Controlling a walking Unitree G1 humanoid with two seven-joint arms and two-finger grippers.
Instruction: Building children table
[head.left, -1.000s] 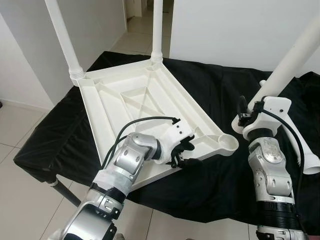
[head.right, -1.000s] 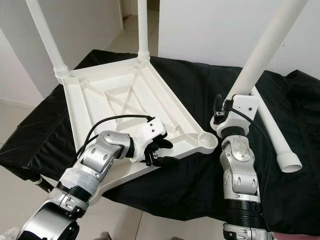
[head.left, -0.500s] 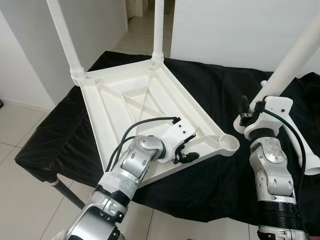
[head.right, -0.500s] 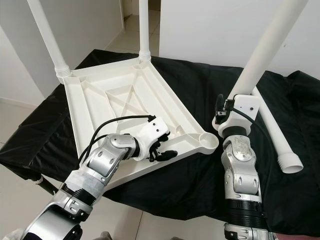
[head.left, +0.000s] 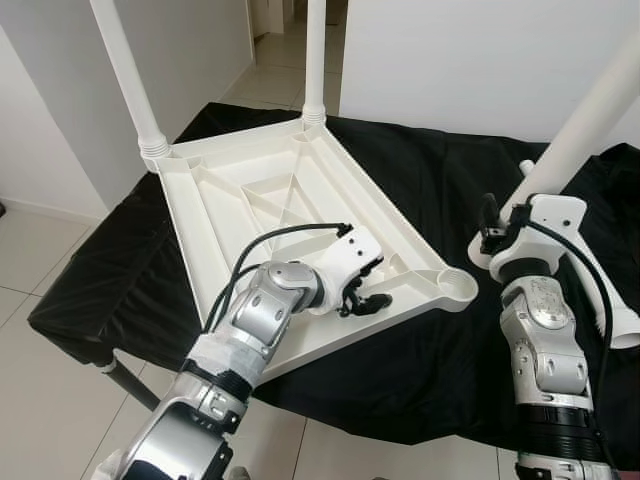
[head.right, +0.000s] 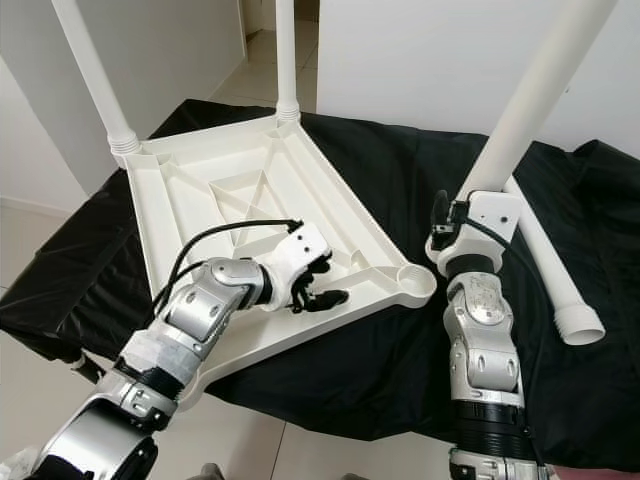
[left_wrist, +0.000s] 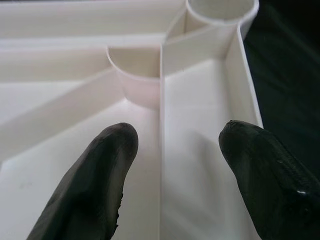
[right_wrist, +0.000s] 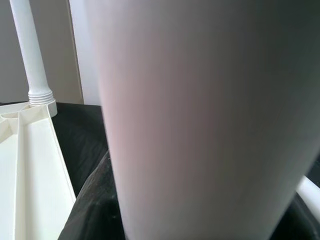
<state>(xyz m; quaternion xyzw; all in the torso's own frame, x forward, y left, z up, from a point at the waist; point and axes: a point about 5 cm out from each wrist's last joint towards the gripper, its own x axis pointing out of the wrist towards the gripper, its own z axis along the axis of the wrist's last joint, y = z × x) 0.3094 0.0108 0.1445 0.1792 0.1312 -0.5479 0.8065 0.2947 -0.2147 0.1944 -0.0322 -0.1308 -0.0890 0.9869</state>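
Your left gripper (head.left: 366, 296) reaches bent-elbowed over the upturned tabletop (head.left: 262, 199) on the black cloth (head.left: 430, 180), fingers spread astride a rib near the empty corner socket (head.left: 458, 287). Your right gripper (head.right: 462, 222) points level, apparently clamped around a tilted white leg (head.right: 530, 97).

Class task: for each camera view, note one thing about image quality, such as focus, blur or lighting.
Both eye views: evenly lit, sharp, the white tabletop bright against the black cloth. Left wrist view: the black fingers are soft up close, the empty leg socket clearer. Right wrist view: the held table leg is a shaded, featureless blur.
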